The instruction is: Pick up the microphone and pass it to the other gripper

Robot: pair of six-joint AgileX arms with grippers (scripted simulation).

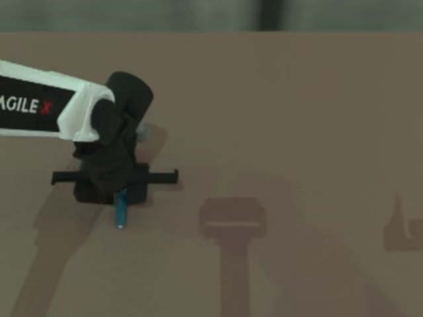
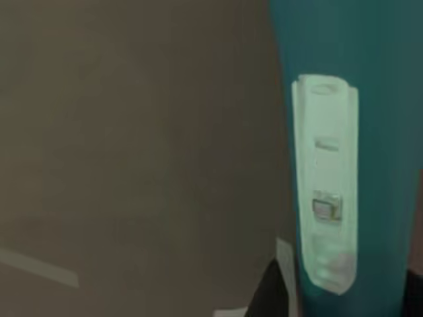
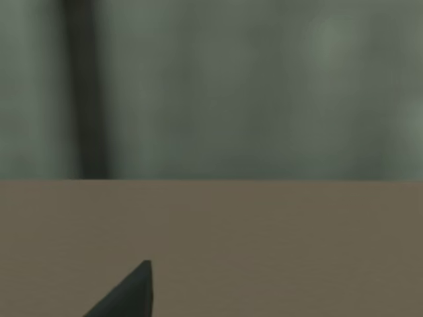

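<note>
Rendered sim tabletop, not a real room

Plain brown table fills nearly the whole top view, flat even surface, no grain, no clutter. Behind its far edge only a blurry grey-green backdrop with one dark vertical band, no walls, furniture or shelving to read. White-and-black arm printed "AGILE X" reaches in from the table's left side. Arm shadows fall crisp on the tabletop. Looks like a robot test bench scene in simulation; nothing marks it as home, kitchen or shop
</note>
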